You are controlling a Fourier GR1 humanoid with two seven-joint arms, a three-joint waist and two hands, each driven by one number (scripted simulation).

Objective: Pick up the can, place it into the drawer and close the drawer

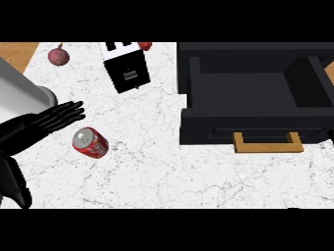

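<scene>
Left hand (35, 125) hovers with fingers spread, holding nothing, just beside the red can (90, 143) standing upright.

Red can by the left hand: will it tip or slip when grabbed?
The red can stands upright on the marble counter, so a nudge would probably slide or tip it. Its smooth round wall may slip against fingers. The left hand is open, apparently not touching it.

The drawer (260, 98) stands pulled open with its cavity unobstructed from above; its front wall and wooden handle (268, 142) face the bare marble counter (162, 171). Between the can (90, 143) and the drawer lies open counter. A black box (128, 68) and a red fruit (59, 55) sit farther back.
</scene>
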